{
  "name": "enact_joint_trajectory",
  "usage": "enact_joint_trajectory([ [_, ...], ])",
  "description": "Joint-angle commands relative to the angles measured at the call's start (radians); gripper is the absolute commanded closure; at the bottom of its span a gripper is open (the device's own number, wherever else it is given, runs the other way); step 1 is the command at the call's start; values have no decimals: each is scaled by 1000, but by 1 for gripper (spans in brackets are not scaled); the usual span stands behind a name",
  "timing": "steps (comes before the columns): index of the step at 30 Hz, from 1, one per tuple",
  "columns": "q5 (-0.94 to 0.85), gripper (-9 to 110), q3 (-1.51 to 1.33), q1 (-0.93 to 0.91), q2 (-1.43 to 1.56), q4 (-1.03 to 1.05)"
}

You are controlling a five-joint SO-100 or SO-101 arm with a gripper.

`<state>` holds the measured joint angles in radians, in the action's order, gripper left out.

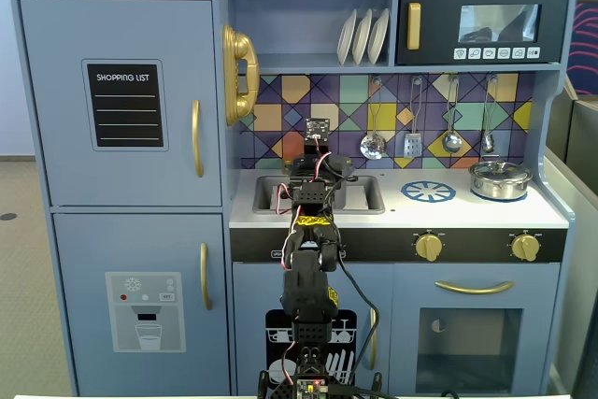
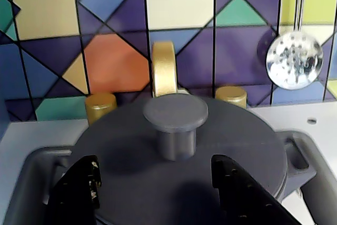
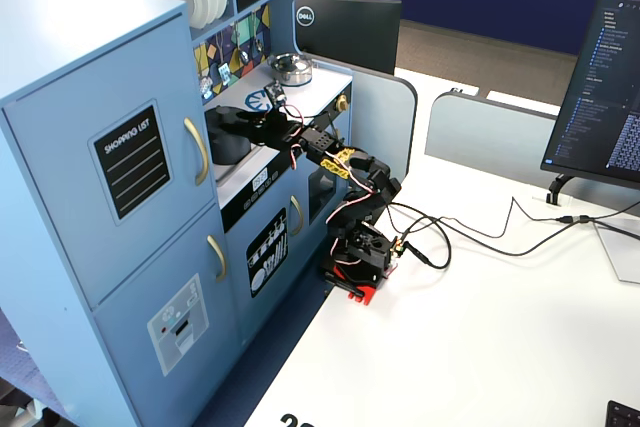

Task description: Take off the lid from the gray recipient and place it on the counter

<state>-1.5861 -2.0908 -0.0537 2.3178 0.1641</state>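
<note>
The dark gray lid [image 2: 221, 146] with its center knob [image 2: 175, 125] sits on the gray recipient, which stands in the recessed sink [image 2: 31, 177] of the counter [image 1: 467, 214]. One side handle of the recipient [image 2: 298, 157] shows at the right in the wrist view. My gripper [image 2: 155, 177] is open just above the lid. Its black fingers [image 2: 79, 191] stand left and right of the knob, a little short of it, and hold nothing. In the front view the arm covers most of the recipient [image 3: 229, 149], and my gripper [image 1: 318, 173] is over the sink.
A gold faucet [image 2: 164, 69] and two gold taps [image 2: 100, 107] stand just behind the recipient. A slotted spoon [image 2: 294, 59] hangs on the tiled wall. The blue burner mark [image 1: 428, 192] and the shiny silver pot [image 1: 500, 179] lie to the right on the counter.
</note>
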Motion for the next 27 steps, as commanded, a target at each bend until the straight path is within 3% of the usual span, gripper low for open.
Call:
enact_joint_trajectory([
  [1,6,83,84,-17,-38,-40],
  [14,6,85,206,-8,-209,-92],
  [20,-6,101,227,11,-230,-95],
  [27,28,102,307,35,-255,-155],
])
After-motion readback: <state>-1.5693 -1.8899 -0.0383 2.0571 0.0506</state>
